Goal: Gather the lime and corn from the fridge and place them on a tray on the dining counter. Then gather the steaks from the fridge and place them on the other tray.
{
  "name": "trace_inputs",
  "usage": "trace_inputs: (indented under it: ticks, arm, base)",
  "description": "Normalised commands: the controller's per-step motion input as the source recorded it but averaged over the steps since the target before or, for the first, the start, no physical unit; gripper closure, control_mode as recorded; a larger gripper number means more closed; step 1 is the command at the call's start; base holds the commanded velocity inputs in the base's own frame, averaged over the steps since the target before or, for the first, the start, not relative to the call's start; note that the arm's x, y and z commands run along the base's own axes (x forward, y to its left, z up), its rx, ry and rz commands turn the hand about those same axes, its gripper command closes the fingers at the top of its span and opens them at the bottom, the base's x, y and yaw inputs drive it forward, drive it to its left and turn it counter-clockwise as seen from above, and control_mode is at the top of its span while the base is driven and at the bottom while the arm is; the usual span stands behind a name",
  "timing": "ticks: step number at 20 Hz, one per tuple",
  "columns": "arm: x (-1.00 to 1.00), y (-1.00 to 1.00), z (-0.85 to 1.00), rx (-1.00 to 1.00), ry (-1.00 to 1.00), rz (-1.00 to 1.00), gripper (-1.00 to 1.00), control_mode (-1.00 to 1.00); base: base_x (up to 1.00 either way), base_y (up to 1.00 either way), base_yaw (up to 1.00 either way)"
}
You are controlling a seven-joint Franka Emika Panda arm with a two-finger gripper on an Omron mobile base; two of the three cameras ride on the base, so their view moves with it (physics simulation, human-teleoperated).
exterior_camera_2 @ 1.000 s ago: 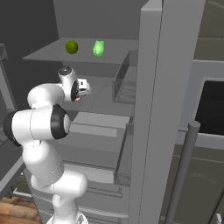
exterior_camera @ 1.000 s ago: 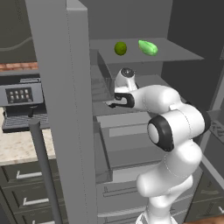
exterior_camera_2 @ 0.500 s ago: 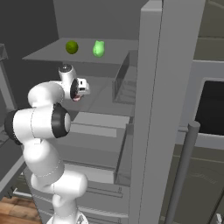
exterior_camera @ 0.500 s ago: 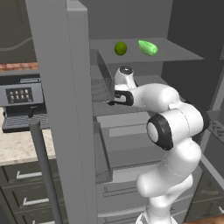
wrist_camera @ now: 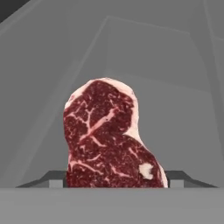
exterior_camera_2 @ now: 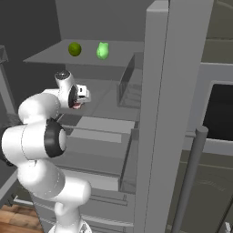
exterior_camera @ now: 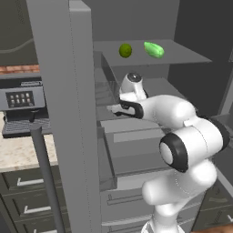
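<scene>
**Steak between my fingers inside the fridge**

I am reaching my arm into the open fridge (exterior_camera: 68, 91), with my gripper (exterior_camera_2: 78, 101) sitting over the middle shelf, below the top shelf (exterior_camera_2: 54, 55). In the hand view, my gripper (wrist_camera: 114, 183) is pointing straight at one steak (wrist_camera: 107, 140), a dark red slab with pale marbling and a whitish fat rim. The steak is held up off the grey shelf floor, and its near end is sitting between my two finger tips (wrist_camera: 54, 180), which are flanking it on both sides. My jaws are standing partly closed, about as wide as the steak, and appear to be pressing on its edges; the meat is filling the whole gap between them. From the right base view a small reddish patch is showing just beneath my hand, which is the same steak (exterior_camera_2: 76, 106).

On the top shelf, the lime (exterior_camera: 125, 50) is resting well apart from my hand, a dark green ball. Just beside it a brighter green item (exterior_camera: 154, 49) is lying; I cannot tell what it is. Both are showing again in the right base view, the lime (exterior_camera_2: 74, 48) to the left of the brighter item (exterior_camera_2: 103, 50).

The fridge door (exterior_camera_2: 157, 113) is standing open, its long handle (exterior_camera_2: 189, 177) hanging in front. A mostly grey coffee machine (exterior_camera: 20, 107) is sitting on the wall counter (exterior_camera: 18, 152) to the left of the fridge.
</scene>
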Motion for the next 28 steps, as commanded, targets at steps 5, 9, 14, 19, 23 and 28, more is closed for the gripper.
trace_inputs:
  ticks: [5,9,14,19,23,28]
  arm:
    - [-0.71,-0.16,0.39,0.0,-0.1,-0.08,1.0,-1.0]
    - [-0.67,-0.27,0.96,0.0,-0.05,-0.13,1.0,-1.0]
    - [-0.78,-0.22,0.88,0.01,0.0,-0.12,1.0,-1.0]
    - [-0.99,-0.19,0.47,0.06,0.0,-0.07,1.0,-1.0]
    - [-1.0,-0.29,0.27,0.1,0.0,-0.06,1.0,-1.0]
    - [-0.99,-0.38,0.13,0.1,0.0,-0.05,1.0,-1.0]
  base:
    - [0.0,0.0,0.0]
    - [0.0,0.0,0.0]
    - [0.0,0.0,0.0]
    - [0.0,0.0,0.0]
    - [0.0,0.0,0.0]
    - [0.0,0.0,0.0]
